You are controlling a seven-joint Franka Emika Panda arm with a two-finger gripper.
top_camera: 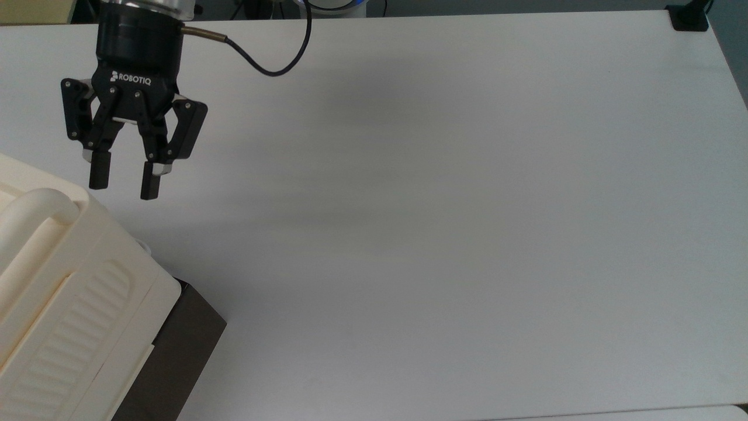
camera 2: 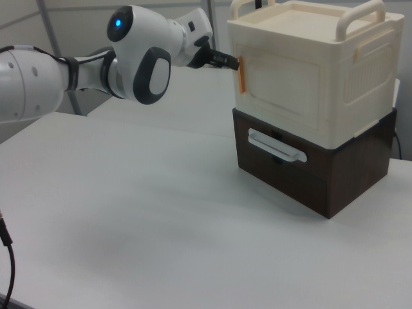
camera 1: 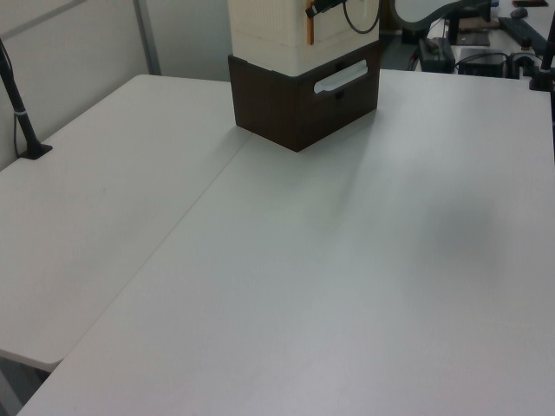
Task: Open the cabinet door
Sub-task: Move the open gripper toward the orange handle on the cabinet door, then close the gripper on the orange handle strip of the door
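Note:
The cabinet (top_camera: 64, 304) is a large cream box on a dark brown base (top_camera: 175, 356), at the top view's lower left. In the right view the cabinet door (camera 2: 280, 87) is the recessed cream front panel, lying flush and shut, with an orange handle (camera 2: 240, 74) on its left edge. My gripper (top_camera: 124, 182) is open, its fingers apart with nothing between them, just off the cabinet's upper corner. The right view puts my gripper (camera 2: 225, 62) right beside the orange handle. In the left view the gripper (camera 1: 323, 8) sits by the orange handle (camera 1: 309, 22).
The brown base holds a drawer with a white handle (camera 2: 277, 147). The white table (top_camera: 438, 204) stretches wide to the top view's right. A black clamp (top_camera: 689, 17) sits at its far corner, and a black post (camera 1: 22, 113) stands at the left view's left edge.

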